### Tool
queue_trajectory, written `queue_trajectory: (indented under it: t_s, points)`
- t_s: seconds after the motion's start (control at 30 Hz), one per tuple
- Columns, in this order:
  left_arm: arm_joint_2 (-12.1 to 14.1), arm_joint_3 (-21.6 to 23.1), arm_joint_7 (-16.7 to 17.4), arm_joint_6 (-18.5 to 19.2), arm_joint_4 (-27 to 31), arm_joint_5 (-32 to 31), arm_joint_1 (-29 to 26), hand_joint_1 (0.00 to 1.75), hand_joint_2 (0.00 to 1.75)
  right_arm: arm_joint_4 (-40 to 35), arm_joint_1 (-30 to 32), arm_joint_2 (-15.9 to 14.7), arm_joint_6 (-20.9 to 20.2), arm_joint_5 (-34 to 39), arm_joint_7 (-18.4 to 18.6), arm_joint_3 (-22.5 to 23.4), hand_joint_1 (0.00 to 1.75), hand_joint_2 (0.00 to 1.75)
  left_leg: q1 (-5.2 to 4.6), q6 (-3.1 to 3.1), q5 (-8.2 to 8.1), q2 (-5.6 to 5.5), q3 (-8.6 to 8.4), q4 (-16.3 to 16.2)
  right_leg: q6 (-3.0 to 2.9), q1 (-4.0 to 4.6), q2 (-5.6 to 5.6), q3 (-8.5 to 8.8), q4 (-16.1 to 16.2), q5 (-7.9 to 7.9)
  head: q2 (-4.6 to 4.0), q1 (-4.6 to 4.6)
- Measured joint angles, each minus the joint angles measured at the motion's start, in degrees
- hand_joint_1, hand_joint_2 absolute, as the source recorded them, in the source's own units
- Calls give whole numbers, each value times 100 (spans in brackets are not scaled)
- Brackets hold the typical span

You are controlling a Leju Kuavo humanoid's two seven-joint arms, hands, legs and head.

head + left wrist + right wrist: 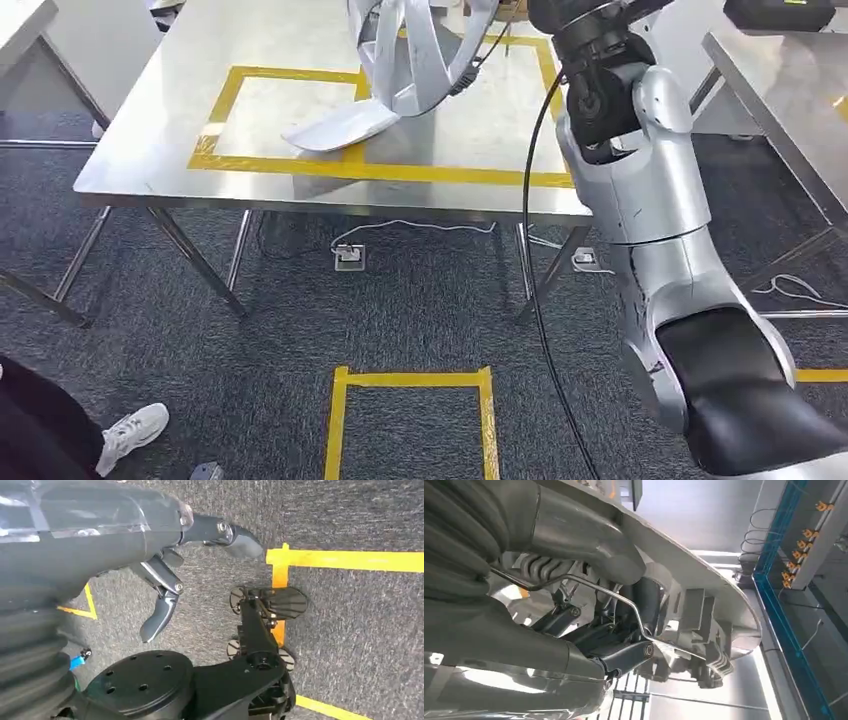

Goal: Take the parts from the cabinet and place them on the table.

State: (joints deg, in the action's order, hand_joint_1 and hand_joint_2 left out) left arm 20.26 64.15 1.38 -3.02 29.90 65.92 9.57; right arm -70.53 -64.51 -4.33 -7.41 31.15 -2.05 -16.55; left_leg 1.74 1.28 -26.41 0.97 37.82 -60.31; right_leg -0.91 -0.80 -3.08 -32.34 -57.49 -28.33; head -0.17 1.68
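Holding the silver-white moulded plastic part (400, 70) over the middle of the steel table (150, 150), right hand (624, 655) had fingers (624, 657) wrapped on it; the part's lower tip touched the yellow tape rectangle (225, 100). Left hand (165, 580) hung over grey carpet (360, 520), fingers (160, 615) apart, holding nothing.

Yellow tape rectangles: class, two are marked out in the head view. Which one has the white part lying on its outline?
The tape rectangle on the table, not the tape rectangle on the carpet. The white part rests across its tape.
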Motion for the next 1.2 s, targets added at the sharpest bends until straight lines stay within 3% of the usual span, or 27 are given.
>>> queue_trajectory:
  t_s: [0.17, 0.3, 0.33, 0.53, 0.8, 1.2]
  points:
    - [-4, 0, 22, 0, -17, 0, 0, 0, 175, 0, 33, 2, 13, 9, 0, 0, 175, 175, -35, -29, -18, -12, -2, -4, 28, -24, -2, 3, 6, 15, 0, 61]
    - [-4, -2, 35, 0, -33, 0, 0, 0, 175, 0, 72, 7, 39, 20, 9, 0, 175, 175, -42, -41, -26, -17, -1, -8, 273, -46, -2, 15, 39, 3, 0, 63]
    - [-7, -4, 37, 0, -37, 0, 1, 0, 175, 0, 77, 9, 44, 24, 11, 0, 175, 175, -42, -41, -26, -17, 0, -9, 310, -48, -2, 16, 40, -1, 0, 59]
    - [-24, -35, 48, -2, -55, -35, 0, 0, 175, 0, 95, 13, -41, 205, 26, 6, 175, 175, -35, -40, -25, -26, -11, 0, 339, -43, -3, 16, 32, -17, 0, 30]
    - [-31, -37, 11, 39, -66, -114, 0, 0, 175, 2, 156, 20, -665, 1474, 461, 98, 175, 175, -30, -38, -25, -40, -18, 4, 340, -42, -10, 14, 6, -35, 0, 9]
    - [-42, -37, -9, 107, -101, -120, 1, 0, 175, 53, 156, 20, -656, 1318, 369, 107, 175, 175, -32, -39, -25, -40, -18, 5, 338, -44, -16, 15, 5, -37, 0, 20]
